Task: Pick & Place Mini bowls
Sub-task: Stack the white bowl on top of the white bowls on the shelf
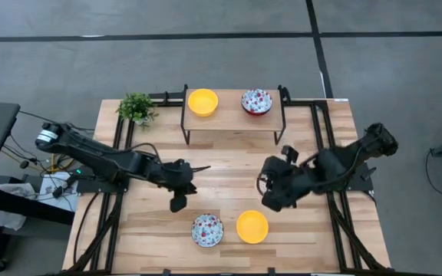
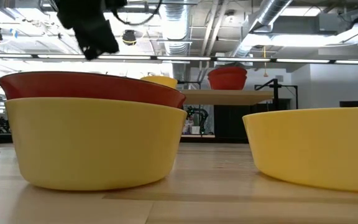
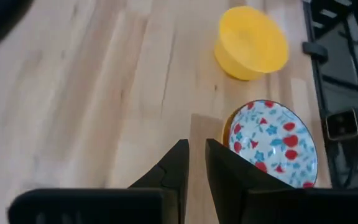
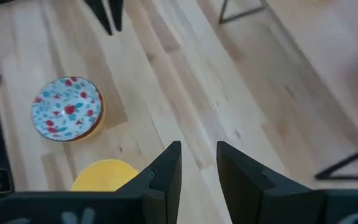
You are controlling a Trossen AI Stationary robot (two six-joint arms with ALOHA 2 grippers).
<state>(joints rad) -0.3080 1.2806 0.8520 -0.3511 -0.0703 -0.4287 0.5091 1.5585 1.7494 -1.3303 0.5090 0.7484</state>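
A floral mini bowl sits nested inside a yellow one near the table's near edge. A lone yellow bowl stands on its base to its right. One more yellow bowl and one more floral bowl rest on a small raised shelf at the far side. My left gripper hovers above the table just far-left of the nested pair, its fingers only a narrow gap apart. My right gripper hovers beyond the lone yellow bowl, slightly open. Both hold nothing.
The wooden shelf stands on thin black legs at the far middle of the table. A small green potted plant stands at the far-left corner. Black frame rails run along the left and right table edges. Bare wood lies between the two grippers.
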